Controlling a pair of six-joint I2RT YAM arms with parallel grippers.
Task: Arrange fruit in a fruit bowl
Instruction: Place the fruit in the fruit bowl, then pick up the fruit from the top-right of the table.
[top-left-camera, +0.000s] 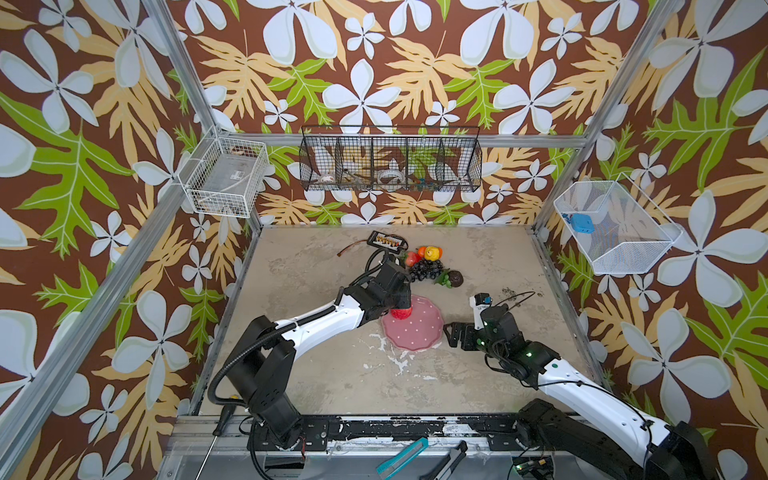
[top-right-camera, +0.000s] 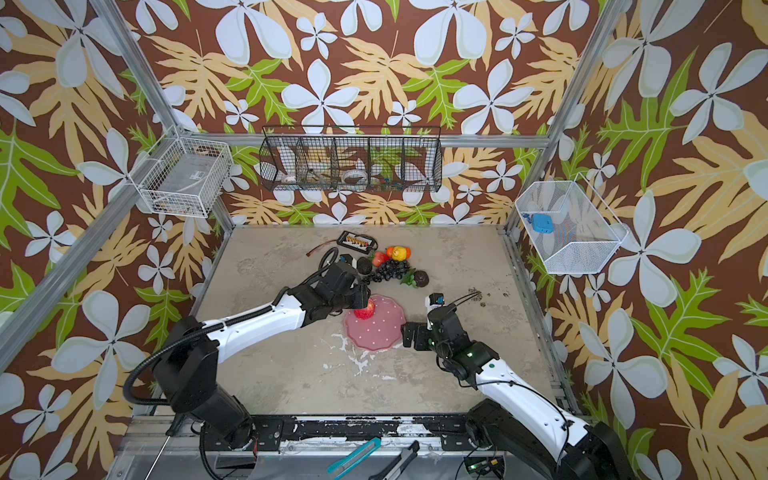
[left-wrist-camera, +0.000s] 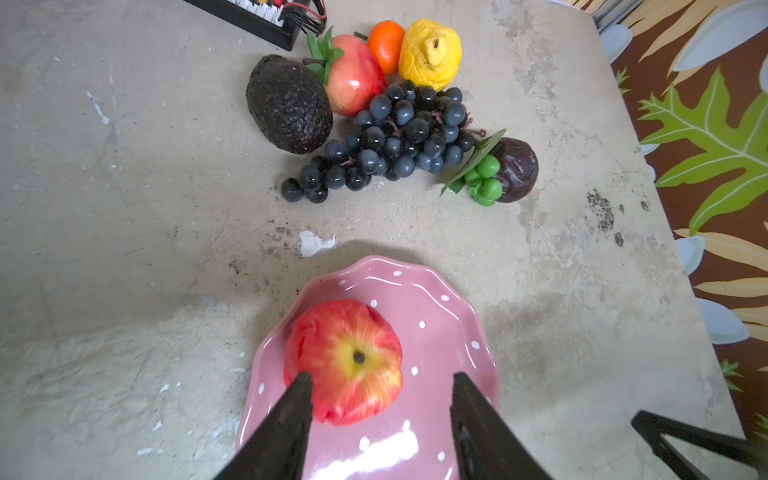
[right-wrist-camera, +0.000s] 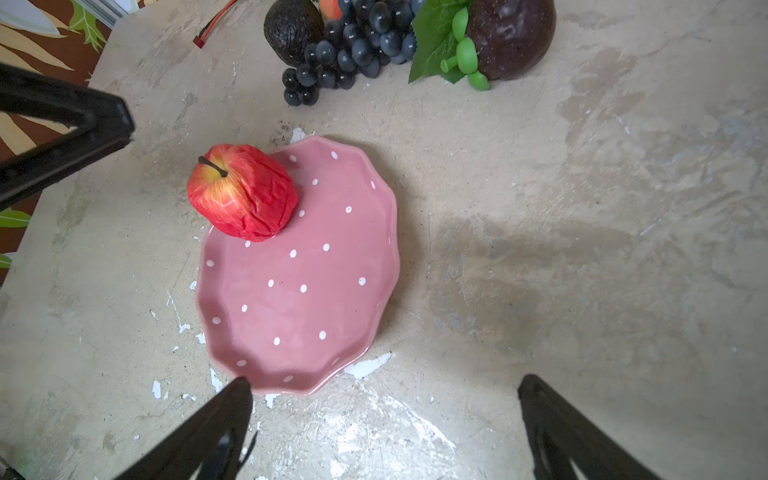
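Where chipped, tabletop (top-left-camera: 332, 374) bears fruit bowl (top-left-camera: 419, 329) — floral walls (top-left-camera: 415, 62) w/ baskets (top-left-camera: 390, 160).

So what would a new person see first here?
Probably the wrinkly red-and-yellow toy apple, sitting at the edge of the shallow pink polka-dot dish in the middle of the table. Next, the heap of toy fruit behind it, with a dark grape bunch and a bright yellow lemon.
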